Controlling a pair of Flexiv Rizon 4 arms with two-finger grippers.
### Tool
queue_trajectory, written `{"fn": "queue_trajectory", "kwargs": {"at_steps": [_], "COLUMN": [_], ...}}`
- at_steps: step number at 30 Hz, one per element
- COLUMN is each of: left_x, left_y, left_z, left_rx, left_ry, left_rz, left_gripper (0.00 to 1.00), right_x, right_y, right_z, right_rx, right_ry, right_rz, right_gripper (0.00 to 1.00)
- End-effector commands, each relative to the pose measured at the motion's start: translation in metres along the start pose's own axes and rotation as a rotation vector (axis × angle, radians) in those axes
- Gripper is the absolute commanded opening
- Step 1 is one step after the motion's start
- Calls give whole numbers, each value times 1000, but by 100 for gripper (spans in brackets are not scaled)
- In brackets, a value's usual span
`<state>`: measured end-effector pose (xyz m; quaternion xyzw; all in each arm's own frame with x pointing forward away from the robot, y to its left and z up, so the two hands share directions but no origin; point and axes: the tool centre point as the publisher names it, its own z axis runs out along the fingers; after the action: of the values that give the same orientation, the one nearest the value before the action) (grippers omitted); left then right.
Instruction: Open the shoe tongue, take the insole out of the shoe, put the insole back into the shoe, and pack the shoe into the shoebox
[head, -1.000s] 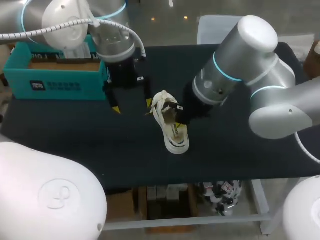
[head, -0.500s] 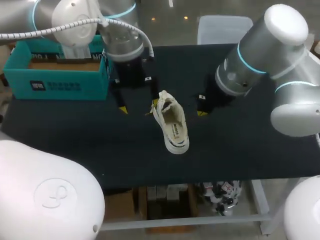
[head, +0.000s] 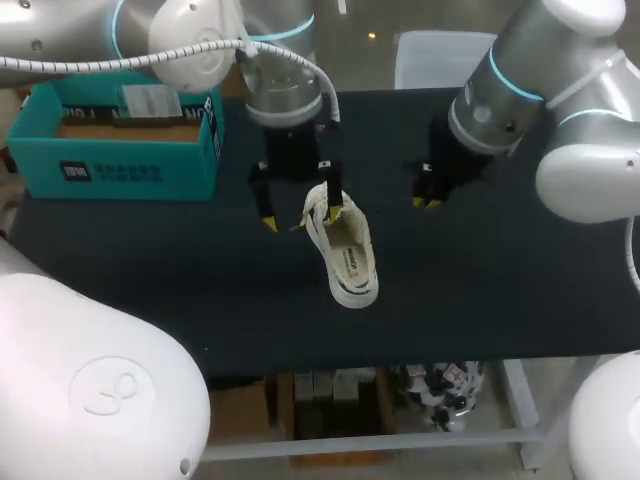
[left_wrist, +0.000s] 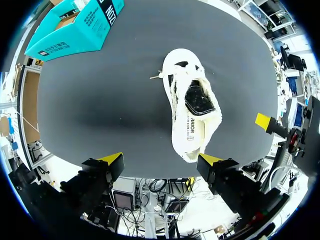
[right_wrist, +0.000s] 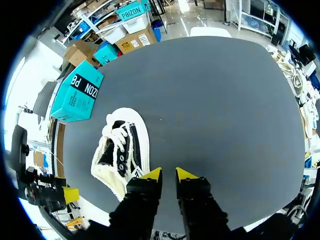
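A white low sneaker (head: 343, 250) stands upright on the black table (head: 180, 260), opening upward, with its cream insole (head: 352, 258) showing inside. My left gripper (head: 300, 216) hangs wide open above the shoe's laced end, holding nothing. In the left wrist view the sneaker (left_wrist: 192, 117) lies ahead of that gripper (left_wrist: 161, 161), its heel close to one finger. My right gripper (head: 426, 203) is off to the shoe's right, apart from it. In the right wrist view its fingers (right_wrist: 168, 175) stand slightly parted with nothing between them, and the sneaker (right_wrist: 122, 150) lies beside them. The teal shoebox (head: 115, 145) stands open at the back left.
The shoebox (left_wrist: 75, 27) is set well apart from the shoe, near the table's far left corner. A loose lace end (head: 300, 224) sticks out beside the shoe. The table's front edge (head: 380, 365) runs a short way below the shoe's heel.
My right gripper has pulled away from the shoe, to the right and back, and its fingers have parted a little. My left arm has shifted right, over the shoe's laced end.
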<state>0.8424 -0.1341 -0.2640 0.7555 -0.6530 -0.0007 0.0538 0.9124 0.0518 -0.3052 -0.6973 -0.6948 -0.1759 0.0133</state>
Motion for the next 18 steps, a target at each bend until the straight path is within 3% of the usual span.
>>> {"fn": "queue_trajectory", "kwargs": {"at_steps": [1,8,11,13,14,16,18], "left_x": [11,9,7,6,6,6,6], "left_y": [2,22,20,19,18,14,6], "left_z": [17,40,45,50,53,59,65], "left_rx": [-9,20,15,18,25,28,31], "left_ry": [-20,-30,-35,-38,-38,-29,-24], "left_rz": [2,61,70,79,84,103,112], "left_gripper": [100,100,100,100,100,100,100], "right_x": [0,0,-10,-19,-23,-26,-28], "right_y": [5,5,9,13,15,20,25], "right_z": [1,1,-1,-4,-5,-5,-3], "right_rx": [102,102,66,23,22,1,9], "right_ry": [-1,-1,-7,40,5,51,10], "right_rz": [-2,-2,-20,-94,-77,-164,-174], "right_gripper": [100,100,100,100,100,100,100]}}
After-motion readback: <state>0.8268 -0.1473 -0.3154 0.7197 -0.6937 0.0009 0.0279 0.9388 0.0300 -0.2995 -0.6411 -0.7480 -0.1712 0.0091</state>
